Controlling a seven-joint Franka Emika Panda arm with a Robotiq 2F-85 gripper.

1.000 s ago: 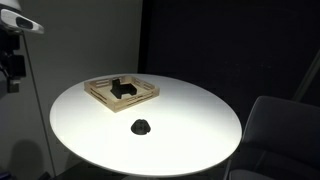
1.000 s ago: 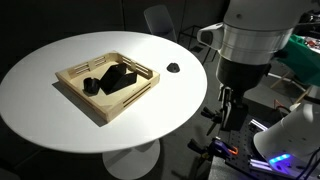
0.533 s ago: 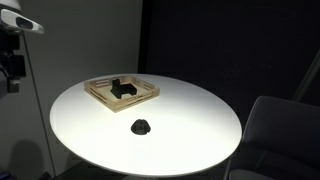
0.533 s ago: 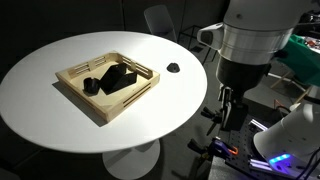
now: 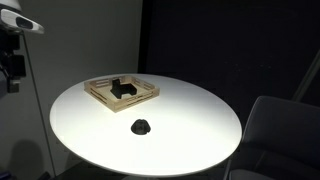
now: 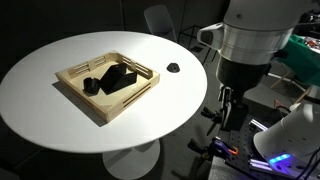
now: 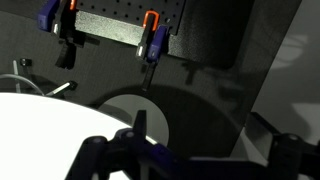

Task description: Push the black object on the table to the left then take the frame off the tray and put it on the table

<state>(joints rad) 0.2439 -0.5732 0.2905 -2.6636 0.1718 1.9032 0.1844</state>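
Nothing of the task is done yet, as far as I can judge. The table [image 6: 60, 125] carries everything where the job begins, and my arm hangs off its edge beside it, over the floor and not over the white top. The tray [image 6: 76, 99] sits on the table toward one side, and the frame [image 6: 122, 78] lies inside it, leaning close to a rim wall. The black object [image 6: 173, 69] rests on the bare tabletop, apart from the tray and near the table edge on my side. It is untouched, so both the push to the left and the lift of the frame are left to do.

My gripper [image 6: 228, 112] is spread wide and empty. The wrist view shows the two fingers far apart with the table rim and dark floor between them.

Around me, a grey chair [image 5: 272, 128] stands close to the table in an exterior view, well clear of my path. Nothing lies between me and the black object, so I expect the push to be free. A small black block [image 6: 90, 86] sits in the tray just beside the frame. I judge that it and the low rim will crowd my fingers when I reach for the frame.
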